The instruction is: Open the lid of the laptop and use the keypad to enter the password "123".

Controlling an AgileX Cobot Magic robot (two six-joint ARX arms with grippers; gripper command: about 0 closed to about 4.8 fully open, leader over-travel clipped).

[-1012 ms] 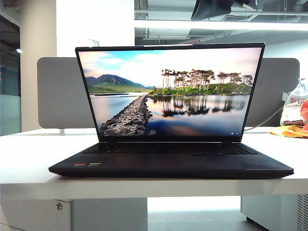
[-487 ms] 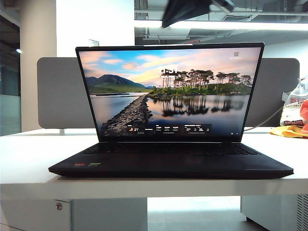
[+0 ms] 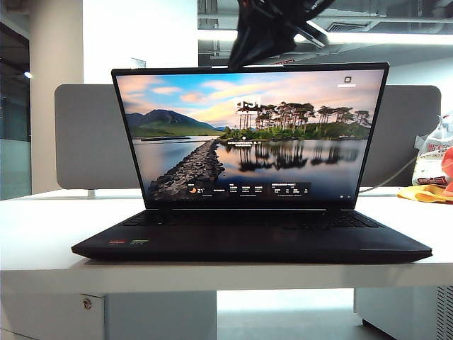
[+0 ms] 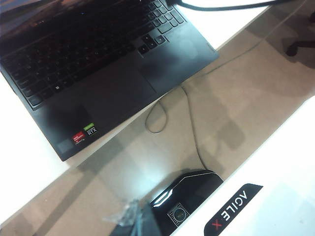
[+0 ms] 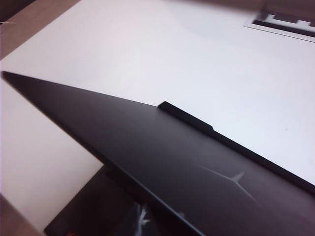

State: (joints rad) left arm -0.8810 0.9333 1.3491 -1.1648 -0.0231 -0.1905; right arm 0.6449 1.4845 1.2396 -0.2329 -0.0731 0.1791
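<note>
Laptop: one black laptop (image 3: 251,212) sits in the middle of the white bench (image 3: 35,234), its front edge near the bench's near edge.
Lid: the lid (image 3: 251,134) stands only partly raised, the screen lit with a lake picture and a clock; in the right wrist view its black back (image 5: 197,172) shows a thin star mark.
Keypad: the keypad (image 3: 251,221) lies as low black rows across the base, with the number block (image 4: 165,22) at the right end; nothing touches it.
Left claw: the left claw (image 4: 133,219) hangs off the bench, over the floor on the near side of the laptop's front edge; only a blurred tip shows, and it reads as clenched on nothing.
Right claw: the right claw (image 5: 142,216) is a dark blur at the lid's top edge, on the screen side, clenched and empty; I cannot tell whether it touches the lid.
Step in hand: opening is still under way; entering "123" has not begun.
Next move: the right claw must push the lid further back; then one claw must come down, tip closed, onto the "1" key, then "2" and "3", pressing lightly.
Count: one laptop, one lid, one keypad, two claws, one grey divider (image 3: 92,134) behind.
</note>
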